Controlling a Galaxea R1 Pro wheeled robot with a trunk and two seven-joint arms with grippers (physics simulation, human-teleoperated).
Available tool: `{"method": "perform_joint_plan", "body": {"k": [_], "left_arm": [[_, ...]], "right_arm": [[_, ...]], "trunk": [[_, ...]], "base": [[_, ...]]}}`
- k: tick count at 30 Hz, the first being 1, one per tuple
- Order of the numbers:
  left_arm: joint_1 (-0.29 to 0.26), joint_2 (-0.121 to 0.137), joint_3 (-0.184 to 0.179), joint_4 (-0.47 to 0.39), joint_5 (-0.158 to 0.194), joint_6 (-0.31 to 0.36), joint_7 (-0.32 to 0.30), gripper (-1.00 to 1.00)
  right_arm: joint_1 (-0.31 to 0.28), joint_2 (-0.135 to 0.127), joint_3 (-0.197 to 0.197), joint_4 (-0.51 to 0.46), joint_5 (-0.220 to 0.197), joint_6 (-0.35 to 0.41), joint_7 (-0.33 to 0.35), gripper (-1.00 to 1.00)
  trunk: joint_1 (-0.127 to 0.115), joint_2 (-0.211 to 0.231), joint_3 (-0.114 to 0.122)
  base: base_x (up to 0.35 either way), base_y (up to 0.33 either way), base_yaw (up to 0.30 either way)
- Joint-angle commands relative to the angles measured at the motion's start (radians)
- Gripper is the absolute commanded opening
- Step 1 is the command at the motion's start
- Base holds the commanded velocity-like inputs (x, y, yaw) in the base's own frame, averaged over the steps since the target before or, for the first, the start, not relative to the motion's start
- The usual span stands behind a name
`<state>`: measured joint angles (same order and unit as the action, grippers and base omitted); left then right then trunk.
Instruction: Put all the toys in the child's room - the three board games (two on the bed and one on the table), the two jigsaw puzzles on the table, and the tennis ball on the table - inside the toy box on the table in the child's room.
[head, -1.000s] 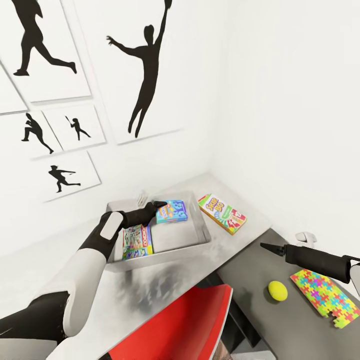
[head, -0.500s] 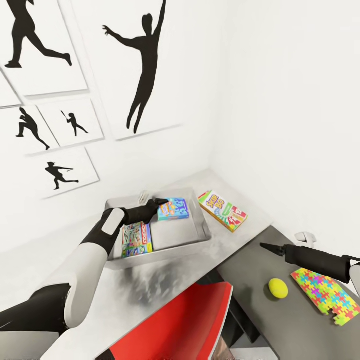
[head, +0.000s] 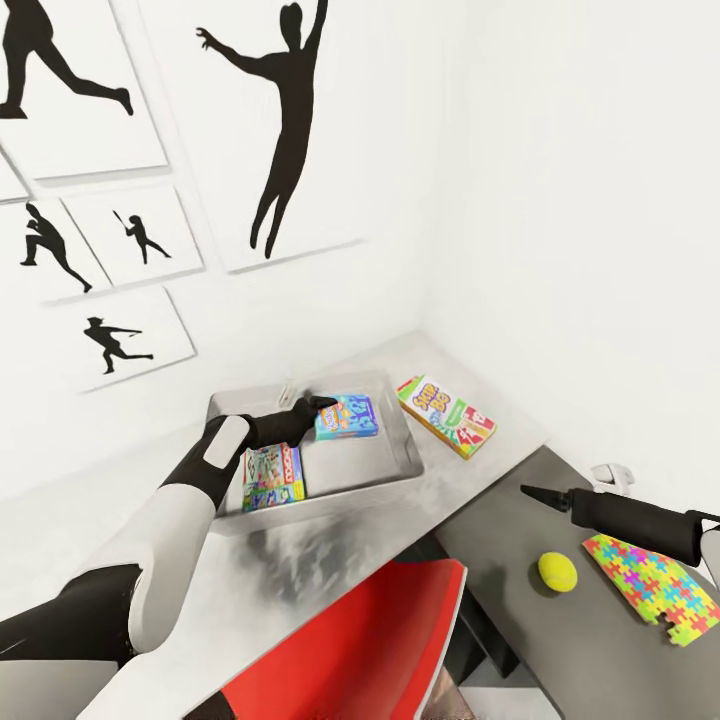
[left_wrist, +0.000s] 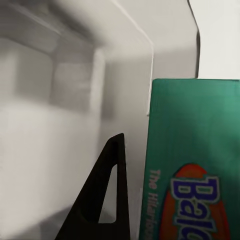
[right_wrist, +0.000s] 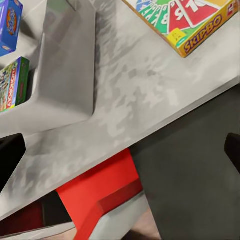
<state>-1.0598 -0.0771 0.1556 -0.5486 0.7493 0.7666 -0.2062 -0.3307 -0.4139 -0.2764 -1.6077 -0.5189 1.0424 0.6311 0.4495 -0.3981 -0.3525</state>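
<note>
We are holding the blue game in our left fingers (head: 322, 404), closed on it, inside the toy box (head: 400, 476), our right fingers (head: 528, 492), state unclear, hovering beyond its rim near the ball (head: 557, 571).

Child's bedroom, corner study and play area, simulator render. White walls meeting at 12 o'clock; at 10 o'clock a group of white wall panels with black baseball-player silhouettes (head: 290, 120). L-shaped desk: light grey mottled wing (head: 300, 560) at centre, dark grey wing (head: 520, 590) at 4 o'clock. Red moulded chair (head: 370, 650) at 6 o'clock. Playthings: bright printed board game boxes (head: 446, 415), multicoloured jigsaw square (head: 650, 590), small yellow-green ball (head: 557, 571), light grey plastic tub (head: 400, 475).
</note>
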Motion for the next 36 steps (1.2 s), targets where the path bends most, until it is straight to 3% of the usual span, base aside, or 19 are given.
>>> {"method": "perform_joint_plan", "body": {"k": [1, 7, 10, 11, 14, 21, 36], "left_arm": [[-0.001, -0.001, 0.008, 0.000, -0.002, 0.008, -0.003, -1.00], [-0.002, 0.000, 0.008, 0.002, -0.003, 0.008, -0.002, -1.00], [-0.002, 0.000, 0.008, 0.003, -0.003, 0.008, -0.001, -1.00], [-0.002, 0.000, 0.008, 0.003, -0.003, 0.008, -0.001, -1.00], [-0.002, 0.000, 0.008, 0.003, -0.003, 0.008, -0.001, -1.00], [-0.002, 0.000, 0.008, 0.004, -0.004, 0.008, 0.000, -1.00], [-0.003, 0.004, 0.008, 0.007, -0.004, 0.009, 0.002, -1.00]], "right_arm": [[-0.001, 0.000, -0.002, -0.001, 0.005, 0.005, 0.008, 1.00], [0.003, -0.011, -0.012, -0.003, 0.005, 0.005, 0.041, 1.00], [0.008, -0.043, -0.035, -0.004, 0.005, 0.005, 0.125, 1.00], [0.008, -0.043, -0.035, -0.004, 0.005, 0.005, 0.125, 1.00], [0.014, -0.074, -0.064, -0.004, 0.006, 0.005, 0.242, 1.00], [0.028, -0.097, -0.106, -0.003, 0.009, 0.005, 0.369, 1.00], [0.035, -0.101, -0.129, -0.003, 0.011, 0.005, 0.424, 1.00]], "trunk": [[0.000, -0.002, -0.003], [0.000, -0.002, -0.013], [0.000, -0.002, -0.018], [0.000, -0.002, -0.019], [0.000, -0.002, -0.024], [0.000, -0.002, -0.036], [0.000, -0.002, -0.060]], "base": [[0.000, 0.000, 0.000], [0.000, 0.000, 0.000], [0.000, 0.000, 0.000], [0.000, 0.000, 0.000], [0.000, 0.000, 0.000], [0.000, 0.000, 0.000], [0.000, 0.000, 0.000]]}}
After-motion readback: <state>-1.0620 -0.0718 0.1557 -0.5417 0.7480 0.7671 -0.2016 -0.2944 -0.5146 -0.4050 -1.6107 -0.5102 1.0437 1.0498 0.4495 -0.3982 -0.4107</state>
